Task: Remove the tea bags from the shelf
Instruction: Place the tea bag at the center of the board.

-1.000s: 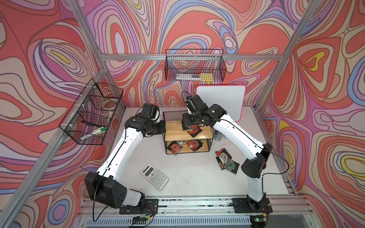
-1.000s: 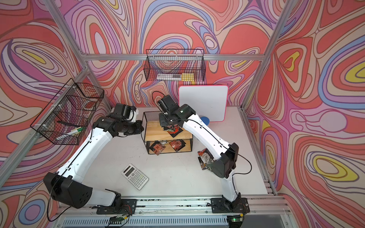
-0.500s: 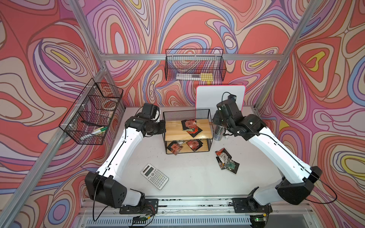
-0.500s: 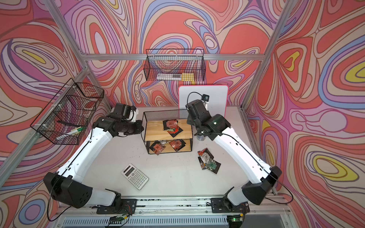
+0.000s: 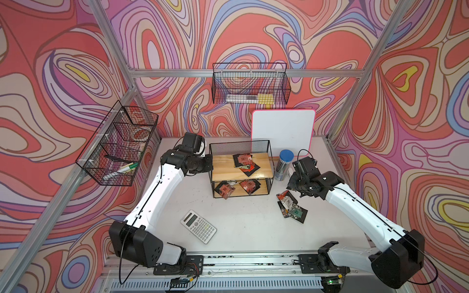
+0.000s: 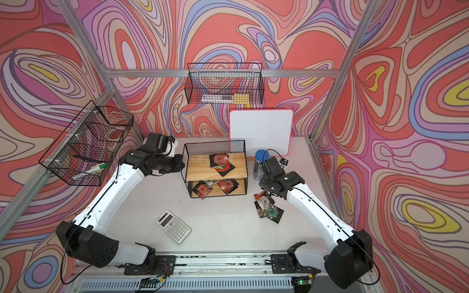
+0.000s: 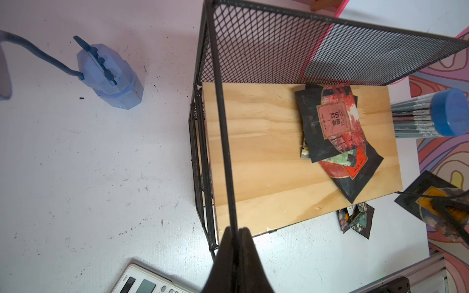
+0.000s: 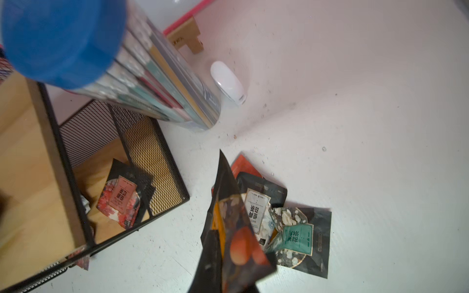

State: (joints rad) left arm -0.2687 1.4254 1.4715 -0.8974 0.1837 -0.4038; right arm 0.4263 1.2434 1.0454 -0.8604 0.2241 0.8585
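Top views: we see the shelf [image 5: 223, 166] centre frame, slightly below the middle. Tea bags [image 5: 244, 162] overlap on the right half of its top board, and more lie on the lower board. A tea-bag pile [image 5: 291, 209] lies on the table [image 5: 248, 218] right of centre, apart from the shelf. The left gripper [image 5: 208, 164] is at the shelf's left end frame. The right gripper [image 5: 292, 183] hangs right of the shelf, just above the pile in frame; we can't make out its load from here. A blue-capped tube [image 5: 283, 166] stands just beside the shelf's right end. The calculator [image 5: 198, 226] is lower centre and the whiteboard [image 5: 283, 130] is upper right of the shelf.

Left wrist: the left gripper's fingers [image 7: 247, 243] are pressed together on the shelf's top side rail, which runs straight between them. On the top board, the red-label tea bag is uppermost, at the tube end. The held tea bag [image 7: 416, 192] shows an orange label past that end.

Right wrist: the right gripper [image 8: 220, 274] is clamped on the held tea bag, edge-up over the pile; we can't tell whether they touch. The pile shows overlapping white-label and green-label sachets. One red tea bag lies on the lower board.
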